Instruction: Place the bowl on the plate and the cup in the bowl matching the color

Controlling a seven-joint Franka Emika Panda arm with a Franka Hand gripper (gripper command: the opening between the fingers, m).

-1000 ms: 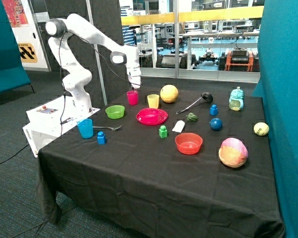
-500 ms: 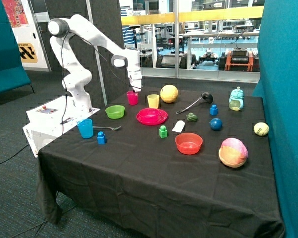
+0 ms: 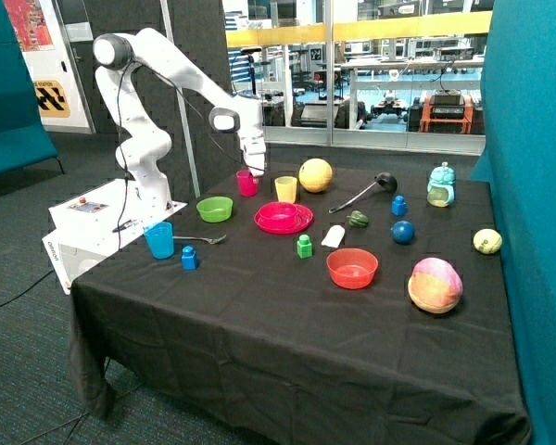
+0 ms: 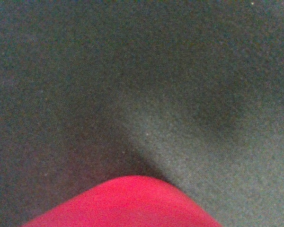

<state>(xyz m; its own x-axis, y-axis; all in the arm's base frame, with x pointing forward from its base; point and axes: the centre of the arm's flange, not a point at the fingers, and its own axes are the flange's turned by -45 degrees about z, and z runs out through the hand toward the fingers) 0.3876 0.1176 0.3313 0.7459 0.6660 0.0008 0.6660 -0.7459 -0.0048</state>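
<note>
Bowl: the pink bowl [image 3: 279, 214] sat on the pink plate [image 3: 299, 225], at the middle of the desk's far half; nothing showed inside it.
Cup: the pink cup [image 3: 246, 183] stood upright on the desk [image 3: 259, 315], at about 10 o'clock from the plate, not in the bowl; its contents could not be seen. In the wrist view a pink curved surface, likely the cup [image 4: 123, 203], lay against the black cloth.
Gripper: the gripper [image 3: 253, 168] was at the cup's rim, on its side toward the yellow cup; whether it was parted or closed, or had hold of the cup, could not be told.
Other containers: the yellow cup [image 3: 285, 189] stood at 12 o'clock from the plate; the green bowl [image 3: 214, 209] at 9 o'clock; the blue cup [image 3: 158, 239] near the desk's edge by the robot base; the orange-red bowl [image 3: 352, 268] at 4 o'clock. The bowls looked bare inside.
Edges: the pink cup was close to the desk's far edge.
Open room: the strip along the desk's near edge was bare cloth; between cup and plate lay a small gap of cloth.
</note>
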